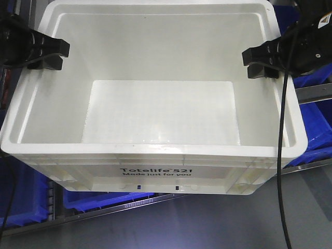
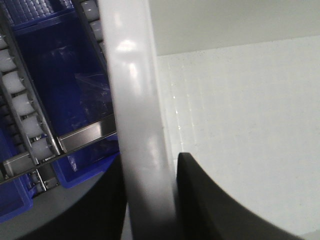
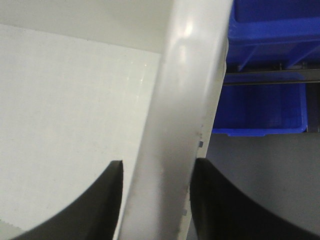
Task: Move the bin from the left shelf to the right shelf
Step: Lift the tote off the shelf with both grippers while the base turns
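Note:
The white bin [image 1: 161, 111] fills the front view, empty, with black "Totelife 521" print on its front wall. My left gripper [image 1: 52, 54] is shut on the bin's left rim, one finger inside and one outside. In the left wrist view that rim [image 2: 132, 90] runs between the left gripper's [image 2: 150, 165] dark fingers. My right gripper [image 1: 259, 62] is shut on the right rim in the same way. The right wrist view shows the rim [image 3: 187, 90] pinched in the right gripper [image 3: 156, 167]. Blue bins and floor show under the bin's front edge.
Blue plastic bins [image 1: 104, 199] sit on a rack below the white bin, and others [image 1: 316, 124] lie to the right behind a metal rail [image 1: 311, 93]. Roller tracks [image 2: 25, 115] run past the left rim. A black cable [image 1: 281, 155] hangs over the bin's right front corner. Grey floor [image 1: 207, 223] lies in front.

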### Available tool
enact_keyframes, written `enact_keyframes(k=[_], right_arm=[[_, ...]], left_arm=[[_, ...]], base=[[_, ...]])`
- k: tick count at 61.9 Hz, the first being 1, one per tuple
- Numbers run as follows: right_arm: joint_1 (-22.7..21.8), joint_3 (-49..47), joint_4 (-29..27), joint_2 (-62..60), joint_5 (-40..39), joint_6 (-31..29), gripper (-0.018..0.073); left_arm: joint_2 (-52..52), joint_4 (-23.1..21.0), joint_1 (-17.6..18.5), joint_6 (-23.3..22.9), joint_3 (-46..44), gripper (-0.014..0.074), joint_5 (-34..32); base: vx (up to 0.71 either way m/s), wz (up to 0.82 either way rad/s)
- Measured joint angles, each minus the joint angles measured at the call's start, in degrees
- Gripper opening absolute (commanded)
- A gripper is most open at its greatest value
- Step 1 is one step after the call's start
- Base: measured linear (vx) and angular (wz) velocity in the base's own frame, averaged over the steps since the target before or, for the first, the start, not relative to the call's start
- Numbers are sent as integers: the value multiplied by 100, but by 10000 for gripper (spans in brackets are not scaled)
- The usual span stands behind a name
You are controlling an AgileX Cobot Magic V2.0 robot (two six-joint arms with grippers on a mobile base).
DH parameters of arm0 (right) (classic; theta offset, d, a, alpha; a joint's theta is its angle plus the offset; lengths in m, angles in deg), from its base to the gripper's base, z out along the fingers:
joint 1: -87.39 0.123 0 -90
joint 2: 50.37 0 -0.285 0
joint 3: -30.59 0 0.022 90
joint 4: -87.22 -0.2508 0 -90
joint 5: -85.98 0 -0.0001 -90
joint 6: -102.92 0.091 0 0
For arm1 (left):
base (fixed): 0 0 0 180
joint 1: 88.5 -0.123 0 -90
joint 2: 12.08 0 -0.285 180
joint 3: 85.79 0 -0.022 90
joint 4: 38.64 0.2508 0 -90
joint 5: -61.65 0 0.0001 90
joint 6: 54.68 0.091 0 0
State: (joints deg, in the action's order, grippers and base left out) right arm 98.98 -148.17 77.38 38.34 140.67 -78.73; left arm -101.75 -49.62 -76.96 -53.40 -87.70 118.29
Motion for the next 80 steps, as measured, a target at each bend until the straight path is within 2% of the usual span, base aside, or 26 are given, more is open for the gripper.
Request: enact_keyframes(k=[54,80], right_arm=[[0,0,-5,0,6,0,-4],[0,0,-17,0,6,0,-4]], left_arm=[[0,0,0,0,0,-8,-8],[0,0,0,5,0,-8,-8]], base=[[-5,-17],[-1,-48]])
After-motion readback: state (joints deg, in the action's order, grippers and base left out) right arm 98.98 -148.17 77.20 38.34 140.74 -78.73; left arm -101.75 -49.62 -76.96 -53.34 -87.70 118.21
